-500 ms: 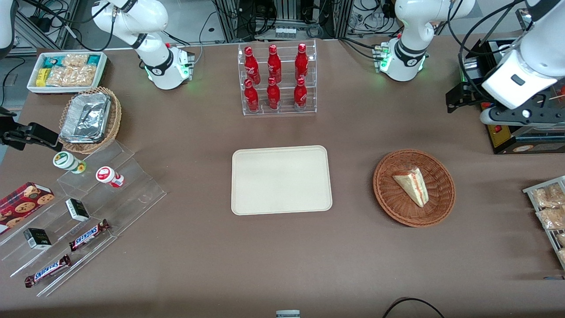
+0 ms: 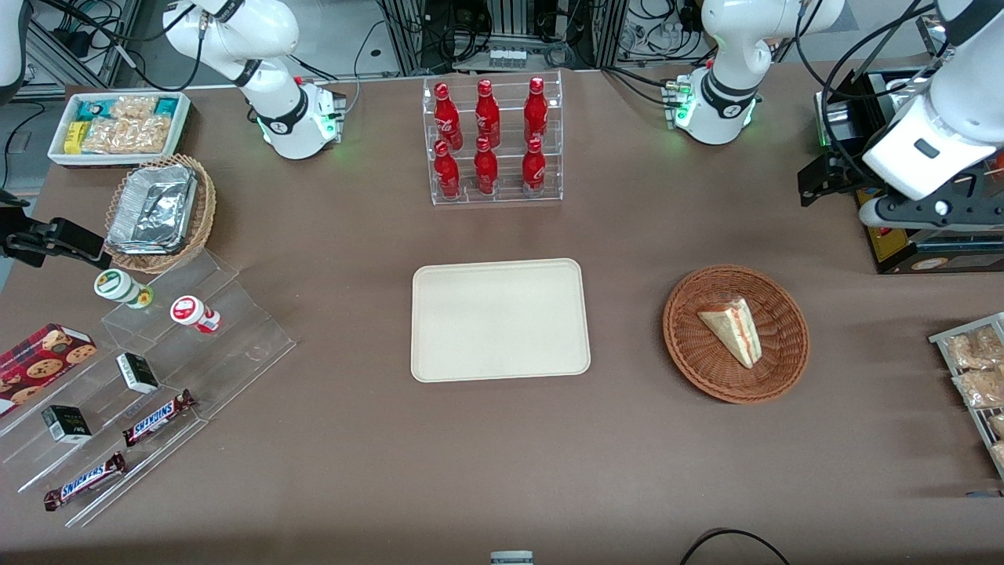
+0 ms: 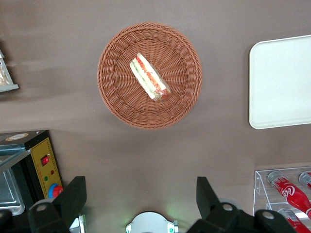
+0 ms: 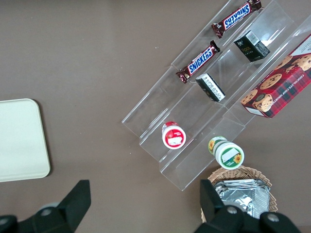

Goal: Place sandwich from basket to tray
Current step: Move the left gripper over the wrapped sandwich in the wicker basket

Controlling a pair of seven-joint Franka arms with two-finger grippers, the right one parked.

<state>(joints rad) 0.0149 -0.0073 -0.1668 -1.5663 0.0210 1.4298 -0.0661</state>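
The sandwich (image 2: 733,329), a pale wedge with red and green layers, lies in the round reddish-brown basket (image 2: 690,345). Both also show in the left wrist view, the sandwich (image 3: 149,77) in the basket (image 3: 114,97). The cream tray (image 2: 500,320) lies flat and empty beside the basket, toward the parked arm's end; one edge of it shows in the left wrist view (image 3: 282,82). My left gripper (image 2: 823,180) hangs high above the table, farther from the front camera than the basket and apart from it. In the left wrist view the gripper (image 3: 141,196) is open wide and empty.
A clear rack of red bottles (image 2: 492,141) stands farther back than the tray. A black and yellow device (image 2: 918,243) sits under the working arm. A rack of snack packets (image 2: 976,369) lies at the working arm's table edge. Clear steps with snacks (image 2: 157,369) and a foil-tray basket (image 2: 161,212) lie toward the parked arm's end.
The left arm's wrist has shifted slightly, and the gripper with it. The sandwich, basket and tray have not moved.
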